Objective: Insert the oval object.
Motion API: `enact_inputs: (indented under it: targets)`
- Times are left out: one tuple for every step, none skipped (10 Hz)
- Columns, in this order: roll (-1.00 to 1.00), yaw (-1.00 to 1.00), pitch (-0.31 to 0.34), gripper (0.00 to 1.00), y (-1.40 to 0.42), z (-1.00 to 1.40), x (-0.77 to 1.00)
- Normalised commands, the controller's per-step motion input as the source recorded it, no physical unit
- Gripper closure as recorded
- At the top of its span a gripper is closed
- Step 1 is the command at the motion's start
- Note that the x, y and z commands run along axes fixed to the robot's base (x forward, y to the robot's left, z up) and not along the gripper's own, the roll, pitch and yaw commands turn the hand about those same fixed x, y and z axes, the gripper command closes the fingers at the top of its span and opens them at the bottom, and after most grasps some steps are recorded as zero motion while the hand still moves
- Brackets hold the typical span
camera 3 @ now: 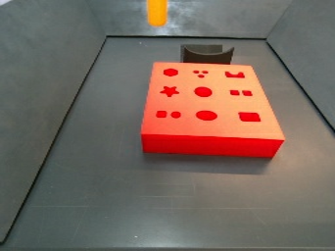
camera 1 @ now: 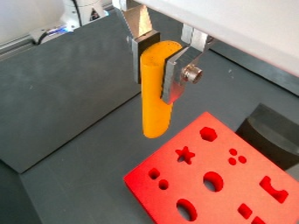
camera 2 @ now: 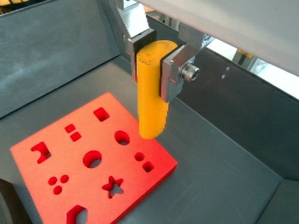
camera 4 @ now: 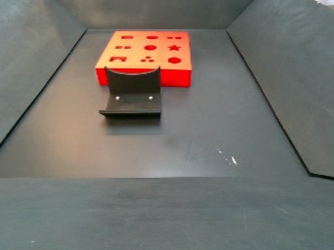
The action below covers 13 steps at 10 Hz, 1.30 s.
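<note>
My gripper [camera 1: 159, 73] is shut on the oval object [camera 1: 152, 112], a long orange-yellow peg that hangs upright from between the silver fingers [camera 1: 177, 80]. Both wrist views show this hold, with the gripper [camera 2: 158, 74] and the peg [camera 2: 152, 109] in the air. The peg's lower end hovers above the floor, beside an edge of the red block [camera 1: 222, 179] with shaped holes, which also shows in a wrist view [camera 2: 93, 162]. In a side view only the peg's lower end [camera 3: 157, 12] shows, behind the red block [camera 3: 210, 113]. An oval hole [camera 3: 206, 116] lies in the block's top.
A dark grey curved piece [camera 3: 205, 50] stands against the red block's far side; in a side view it [camera 4: 131, 98] lies in front of the block [camera 4: 146, 54]. Grey bin walls [camera 3: 59, 118] slope up all around the dark floor.
</note>
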Motion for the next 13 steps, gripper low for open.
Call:
enact_inputs:
  targets:
    - [-0.07, -0.7, -0.043, 1.0, 0.0, -0.47, 0.45]
    - [-0.12, -0.72, -0.047, 1.0, 0.03, -0.4, 0.45]
    - [-0.12, -0.77, -0.087, 1.0, 0.05, -0.43, 0.38]
    - [-0.17, -0.81, -0.114, 1.0, 0.1, -0.33, 0.32]
    - [-0.2, -0.85, -0.193, 1.0, 0.02, -0.27, 0.15]
    - [-0.13, -0.97, -0.134, 1.0, 0.0, -0.31, 0.06]
    - [-0.09, -1.0, -0.123, 1.0, 0.0, -0.33, 0.0]
    - [-0.05, -1.0, -0.12, 1.0, 0.0, -0.38, 0.0]
    - [-0.05, -1.0, -0.131, 1.0, 0.0, -0.39, 0.0]
    - [-0.07, -1.0, -0.166, 1.0, 0.0, -0.37, 0.0]
    - [-0.07, -1.0, -0.17, 1.0, 0.0, -0.38, 0.0]
    - [-0.07, -1.0, -0.17, 1.0, 0.0, -0.38, 0.0]
    - [-0.12, -1.0, -0.223, 1.0, 0.0, -0.27, 0.0]
